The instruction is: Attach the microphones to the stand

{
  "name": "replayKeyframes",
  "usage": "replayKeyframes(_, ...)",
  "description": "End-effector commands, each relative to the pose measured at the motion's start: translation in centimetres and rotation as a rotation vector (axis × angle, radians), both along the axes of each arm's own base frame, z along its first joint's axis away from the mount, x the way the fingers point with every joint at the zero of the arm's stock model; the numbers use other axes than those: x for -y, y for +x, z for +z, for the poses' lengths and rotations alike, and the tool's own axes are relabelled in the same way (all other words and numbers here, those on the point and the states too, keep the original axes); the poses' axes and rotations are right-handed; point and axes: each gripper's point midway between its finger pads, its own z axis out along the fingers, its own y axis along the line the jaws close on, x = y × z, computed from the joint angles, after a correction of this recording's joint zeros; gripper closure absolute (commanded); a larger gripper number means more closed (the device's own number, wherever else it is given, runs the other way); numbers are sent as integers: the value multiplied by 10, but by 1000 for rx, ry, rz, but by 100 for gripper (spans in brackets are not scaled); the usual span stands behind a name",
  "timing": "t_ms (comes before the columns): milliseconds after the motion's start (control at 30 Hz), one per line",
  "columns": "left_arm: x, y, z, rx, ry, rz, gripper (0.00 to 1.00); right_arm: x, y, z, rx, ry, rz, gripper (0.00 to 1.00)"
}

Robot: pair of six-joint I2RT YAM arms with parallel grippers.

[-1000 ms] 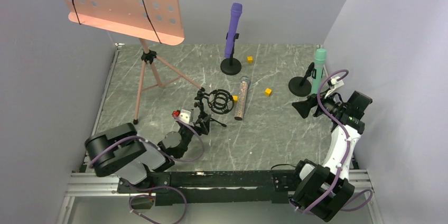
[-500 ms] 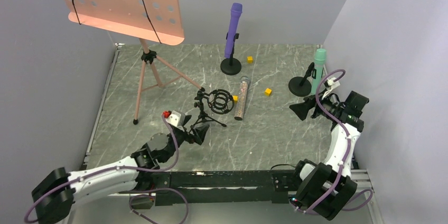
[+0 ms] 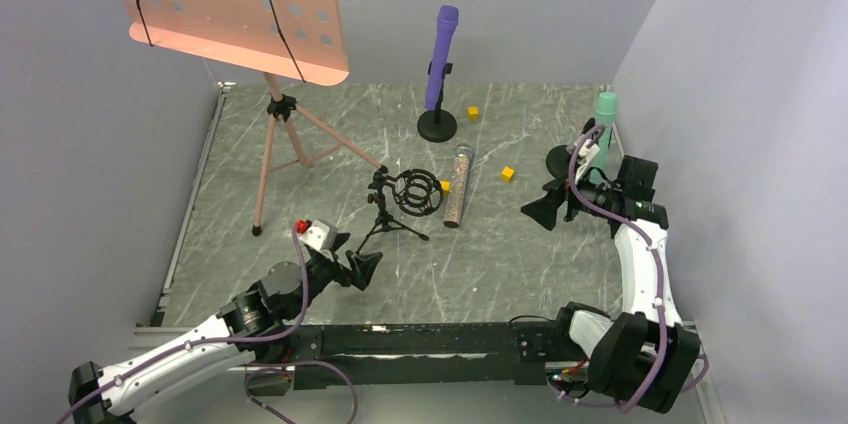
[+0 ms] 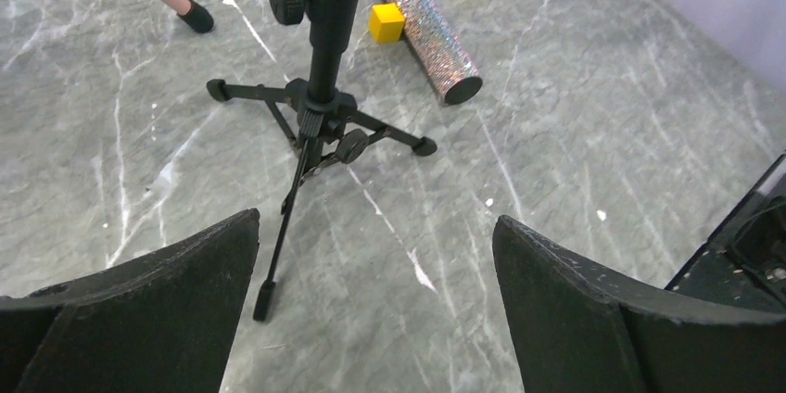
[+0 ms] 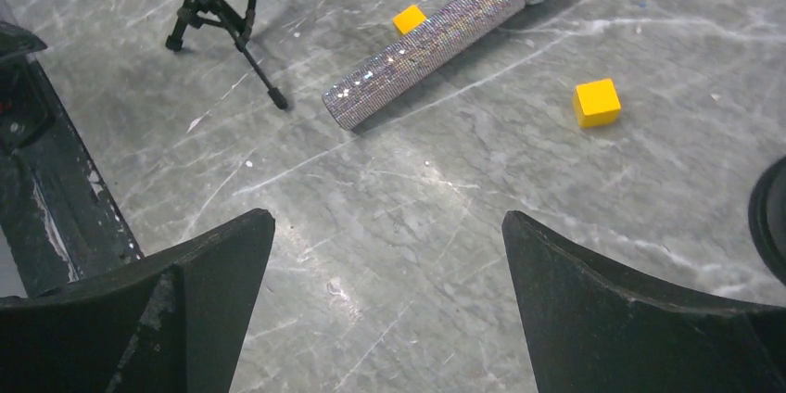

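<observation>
Glittery copper with a silver mesh head, one microphone (image 3: 458,187) lies flat on the grey marble table (image 3: 520,264), head toward the far side. We see a small yellow cube (image 3: 445,185) touching its left flank. Just to its left stands a black tripod stand (image 3: 392,212) with a ring mount on top.

The purple microphone (image 3: 440,56) stands upright in a round-based stand (image 3: 437,126) at far centre. The mint green microphone (image 3: 604,116) stands upright at far right, partly hidden by the right arm; we cannot tell how it is fastened.

The left gripper (image 3: 358,266) hovers near the tripod's near-left leg, jaws spread wide and gripping nothing. The right gripper (image 3: 535,212) hangs right of the glittery microphone, likewise wide and bare.
</observation>
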Motion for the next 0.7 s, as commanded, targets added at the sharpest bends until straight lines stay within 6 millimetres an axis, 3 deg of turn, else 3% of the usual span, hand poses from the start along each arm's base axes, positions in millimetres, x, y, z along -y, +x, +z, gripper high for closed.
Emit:
replayKeyframes(0,-7,2,12,25,54,16,1,-9,9,13,42,-76,50,0)
replayKeyframes(667,-7,5,3,8,158,9,1,-61,35,-5,-54,-157,254,0)
